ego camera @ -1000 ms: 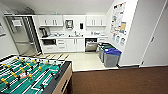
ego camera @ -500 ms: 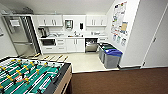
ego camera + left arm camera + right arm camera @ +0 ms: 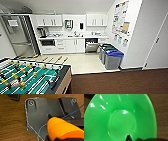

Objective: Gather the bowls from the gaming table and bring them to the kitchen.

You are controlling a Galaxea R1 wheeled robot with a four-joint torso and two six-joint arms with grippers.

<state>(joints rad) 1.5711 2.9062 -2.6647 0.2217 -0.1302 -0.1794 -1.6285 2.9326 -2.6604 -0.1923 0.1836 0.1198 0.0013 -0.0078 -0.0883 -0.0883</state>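
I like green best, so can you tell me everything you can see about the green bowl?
The green bowl is bright lime green, smooth and glossy like plastic, with small white glints of light on it. The right wrist view looks into its open side: a round flat bottom in the middle and wide sloping walls around it. It looks empty. A small dark tip reaches over its rim at one edge. Brown wood-look floor shows behind it.

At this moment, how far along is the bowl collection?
Pickup looks done: the orange bowl shows close in the left wrist view, the green bowl in the right wrist view. The kitchen lies ahead past the table-football table. Left: reaching the kitchen and delivering both.
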